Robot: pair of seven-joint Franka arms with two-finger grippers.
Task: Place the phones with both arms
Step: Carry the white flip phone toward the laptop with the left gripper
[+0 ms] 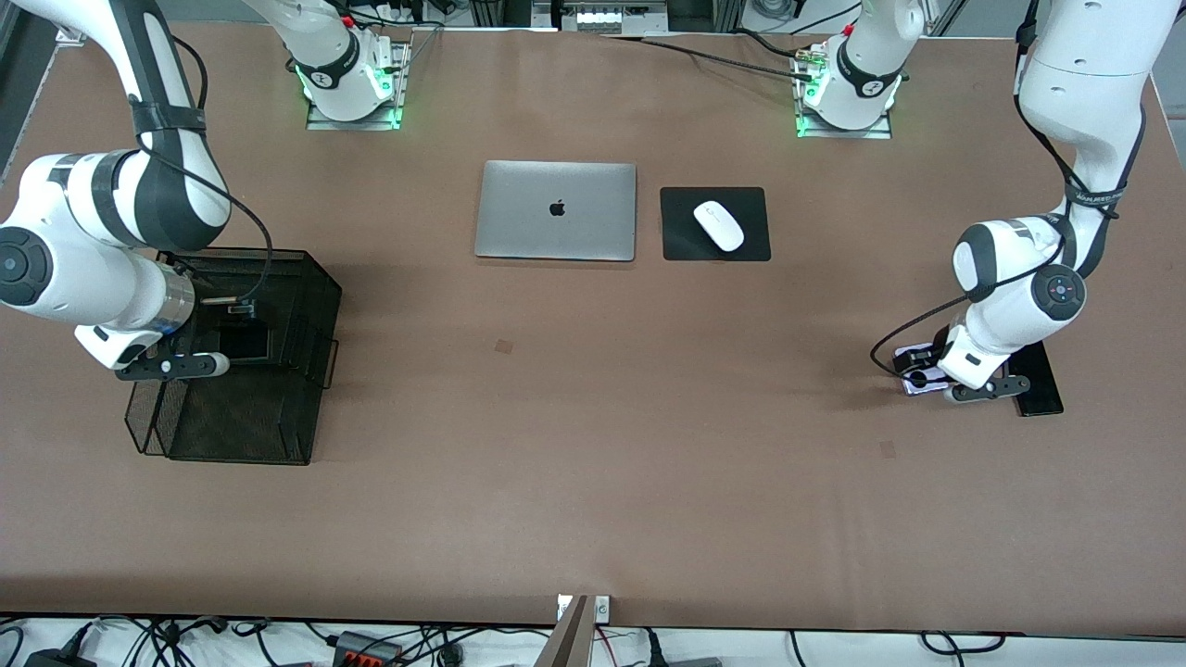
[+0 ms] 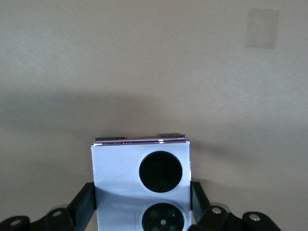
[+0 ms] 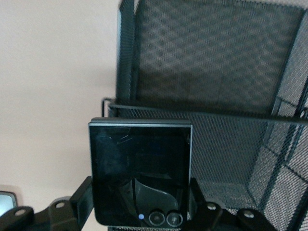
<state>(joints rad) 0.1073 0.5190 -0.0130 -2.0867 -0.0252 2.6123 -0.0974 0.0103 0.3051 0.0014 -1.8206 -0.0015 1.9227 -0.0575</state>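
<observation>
My left gripper (image 1: pixel 929 372) is down at the table near the left arm's end, shut on the squarish lavender phone (image 1: pixel 913 383). In the left wrist view its fingers (image 2: pixel 87 199) press both sides of that phone (image 2: pixel 120 168), whose two black circles face the camera. A long black slab phone (image 1: pixel 1040 384) lies flat beside it. My right gripper (image 1: pixel 232 335) hangs over the black mesh basket (image 1: pixel 320 278), shut on the small black flip phone (image 1: pixel 246 343). That phone (image 3: pixel 139 154) shows in the right wrist view, clamped between the fingers (image 3: pixel 84 197) above the basket's wire wall (image 3: pixel 216 120).
A closed silver laptop (image 1: pixel 556 211) lies mid-table toward the bases. Beside it a white mouse (image 1: pixel 719 225) rests on a black pad (image 1: pixel 681 243). The mesh basket has several compartments and tall walls.
</observation>
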